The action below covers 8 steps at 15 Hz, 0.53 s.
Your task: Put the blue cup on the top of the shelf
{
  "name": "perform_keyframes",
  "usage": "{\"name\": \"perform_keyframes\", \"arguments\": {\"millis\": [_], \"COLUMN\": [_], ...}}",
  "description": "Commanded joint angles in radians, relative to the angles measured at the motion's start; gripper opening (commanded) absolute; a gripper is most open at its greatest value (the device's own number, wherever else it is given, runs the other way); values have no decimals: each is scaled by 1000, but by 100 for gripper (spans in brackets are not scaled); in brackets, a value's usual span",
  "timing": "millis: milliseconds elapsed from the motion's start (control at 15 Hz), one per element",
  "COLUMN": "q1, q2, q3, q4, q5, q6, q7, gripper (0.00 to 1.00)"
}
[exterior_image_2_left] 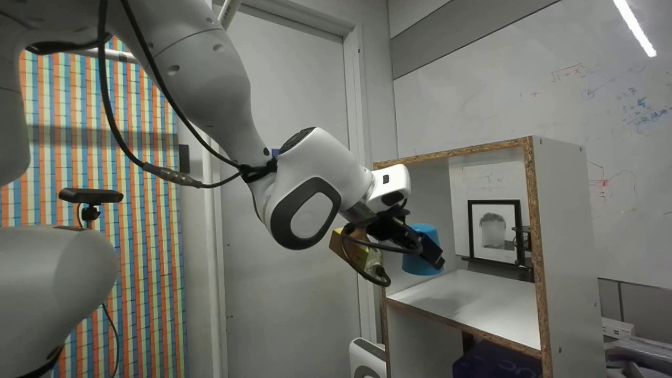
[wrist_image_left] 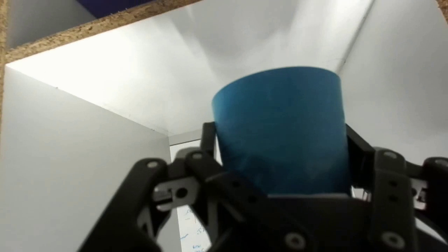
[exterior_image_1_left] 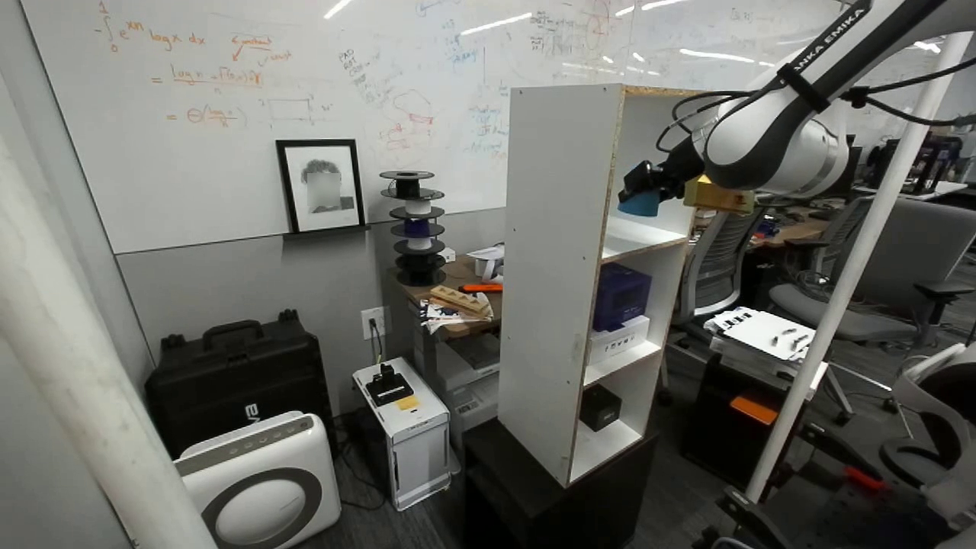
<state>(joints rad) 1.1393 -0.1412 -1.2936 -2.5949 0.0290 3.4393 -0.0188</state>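
The Robotiq gripper point(wrist_image_left: 281, 140) grasps the blue cup point(wrist_image_left: 283, 115) between its two fingers point(wrist_image_left: 209, 138), one against either side of the cup's wall; in an exterior view the cup's broader end faces downward. The cup is suspended at the open front of the top compartment of the shelf point(exterior_image_1_left: 557, 267), above and apart from that compartment's floor board point(exterior_image_2_left: 472, 294); how far it reaches inside cannot be told. Behind the gripper, the Franka Emika Panda arm point(exterior_image_2_left: 210, 79) slopes down toward the shelf, and a yellow block point(exterior_image_1_left: 720, 197) appears just beside the gripper, its support indistinct. The shelf, white with bare particleboard edges, stands on a black base point(exterior_image_1_left: 579, 511). Its middle compartment contains a dark-blue box point(exterior_image_1_left: 621, 293) on a white box point(exterior_image_1_left: 619, 341); its lowest contains a small black box point(exterior_image_1_left: 600, 406). Through the open back of the top compartment, a framed portrait point(exterior_image_2_left: 493, 231) is visible against the whiteboard point(exterior_image_1_left: 427, 61). Farther out, filament spools point(exterior_image_1_left: 418, 229) rise in a stack on a wooden desk point(exterior_image_1_left: 460, 268), a black hard case point(exterior_image_1_left: 236, 374) stands behind a white air purifier point(exterior_image_1_left: 259, 507), and grey office chairs point(exterior_image_1_left: 911, 259) stand on the opposite side of the shelf.
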Motion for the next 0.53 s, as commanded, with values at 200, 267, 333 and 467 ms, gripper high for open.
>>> {"name": "perform_keyframes", "arguments": {"millis": [200,267,333,467], "q1": [-339,-441,-511,-667], "q2": [-152,-155,-181,-223], "q3": [328,418,482,622], "q4": [-43,-45,-49,-57], "q5": [-18,-61,-61,-61], "q6": [4,-6,-27,-68], "q7": [-131,-83,-82,-72], "gripper": [54,54,54,54]}}
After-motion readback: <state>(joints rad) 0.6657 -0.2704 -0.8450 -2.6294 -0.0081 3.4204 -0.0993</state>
